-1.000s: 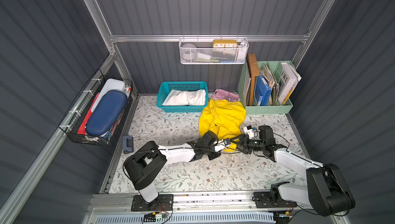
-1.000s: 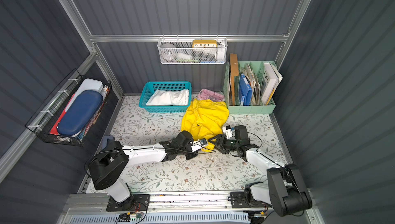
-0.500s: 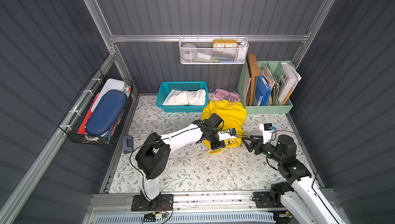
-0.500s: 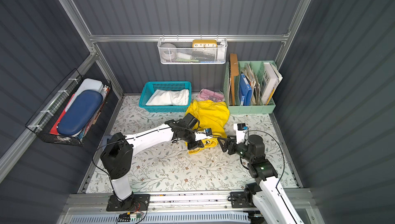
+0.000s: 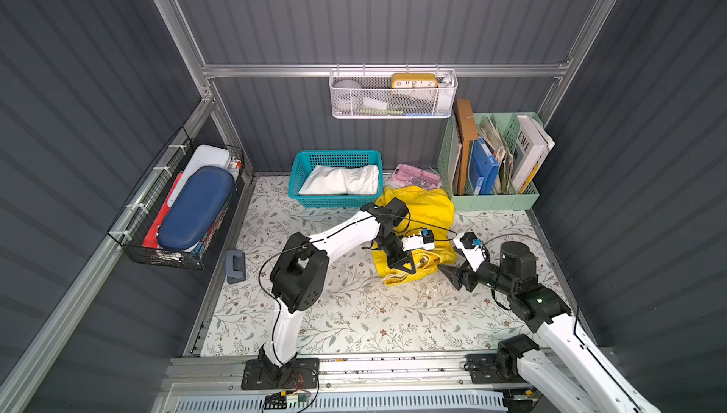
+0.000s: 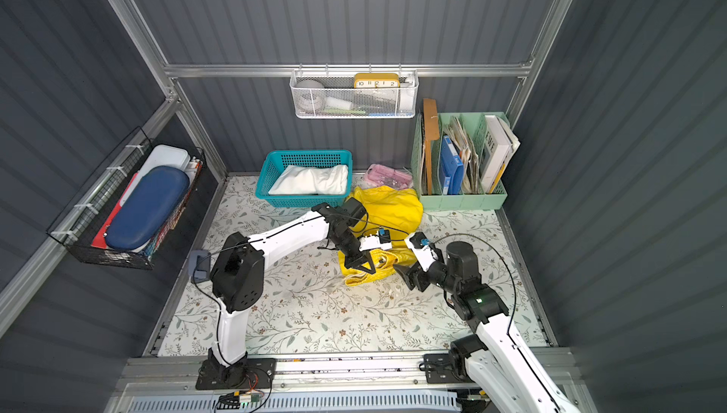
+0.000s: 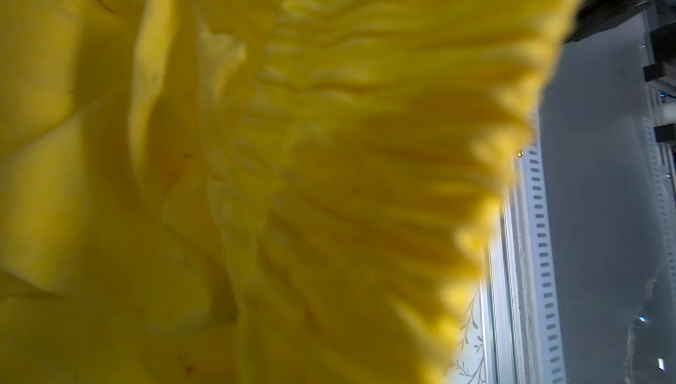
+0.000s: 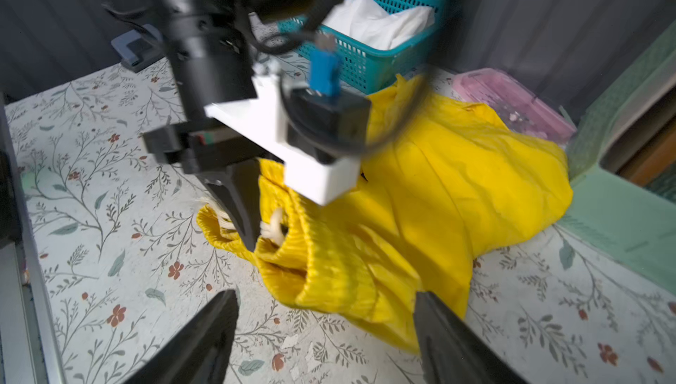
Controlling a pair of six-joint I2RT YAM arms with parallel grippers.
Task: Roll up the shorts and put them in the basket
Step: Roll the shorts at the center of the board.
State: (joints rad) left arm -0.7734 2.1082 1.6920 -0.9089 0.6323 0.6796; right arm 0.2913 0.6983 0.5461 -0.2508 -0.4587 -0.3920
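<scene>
At the far left of a top view, a black wire basket (image 5: 165,258) hangs on the wall with a blue case (image 5: 192,210) inside. Right of it, at the left edge of the floral worktop (image 5: 354,320), lies a small grey-blue object (image 5: 235,266). At upper centre, against the back wall, a teal basket (image 5: 326,200) holds the white shorts (image 5: 342,180), folded. Just right of that basket, the yellow shorts (image 5: 430,204) lie heaped on the worktop, their far edge near a pink case (image 5: 417,174).

The left tool (image 5: 405,267) points down at the near end of the heap, jaws together and clamped on the gathered waistband (image 8: 329,254). Blurred yellow cloth fills the left wrist view. The whitish drawstring (image 8: 276,224) shows beside the tool's dark finger.

Further right, the right tool (image 5: 448,275) sits just beside the waistband, jaws wide apart and gripping nothing. At the right, a green file rack (image 5: 491,200) stands against the back wall, holding books and folders.
</scene>
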